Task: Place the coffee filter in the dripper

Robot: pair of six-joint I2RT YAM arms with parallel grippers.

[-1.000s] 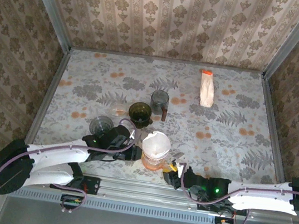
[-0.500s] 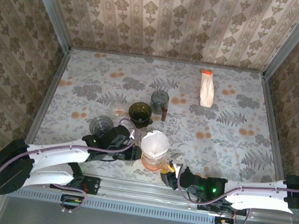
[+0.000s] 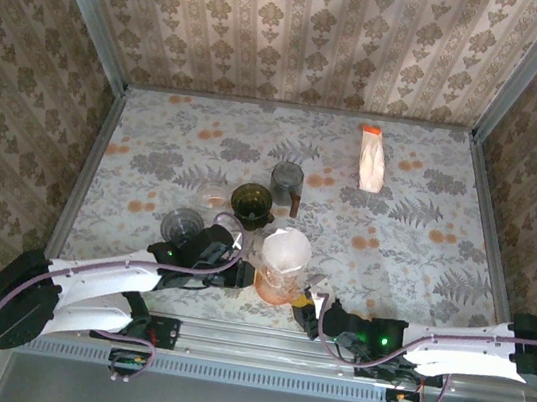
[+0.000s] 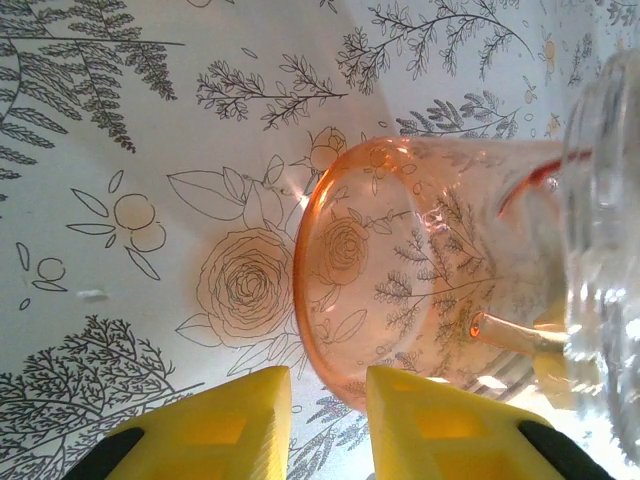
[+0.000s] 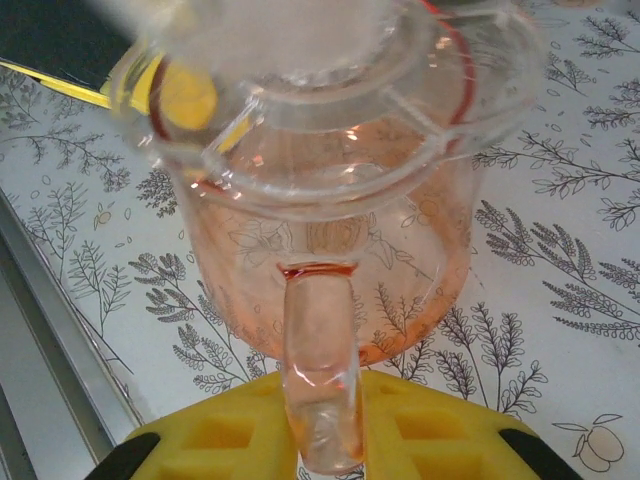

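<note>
Two grippers | we see right gripper [image 5: 325,425] pinching handle [image 5: 318,320] of pink server [image 5: 410,270] | left gripper [image 4: 328,400] narrow, grip unclear | coffee filter [image 3: 286,248] in dripper [image 5: 400,120]

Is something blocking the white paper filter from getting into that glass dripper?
Nothing visible does. The filter appears to sit already in the dripper, atop the orange cup.

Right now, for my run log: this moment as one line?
filter in dripper | right fingers closed on cup handle | left fingers at cup base, grip unclear
</note>
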